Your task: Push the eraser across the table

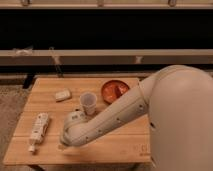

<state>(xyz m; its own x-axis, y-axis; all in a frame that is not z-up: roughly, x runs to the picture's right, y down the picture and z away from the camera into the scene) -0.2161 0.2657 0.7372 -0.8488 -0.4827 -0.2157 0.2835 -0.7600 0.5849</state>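
Note:
The light-brown plank-striped table [115, 140] fills the middle of the camera view. My white arm reaches from the right across it toward the front left. The gripper [63, 144] is low over the tabletop near the front edge, just right of the long white bottle [38, 129]. The black eraser is hidden or out of view; I cannot tell if it lies under the arm or the gripper.
A clear cup [88, 103] stands upright just behind my wrist. A small whitish block [62, 95] lies at the back left. A red plate [116, 91] sits at the back right. A dark shelf unit runs behind the table.

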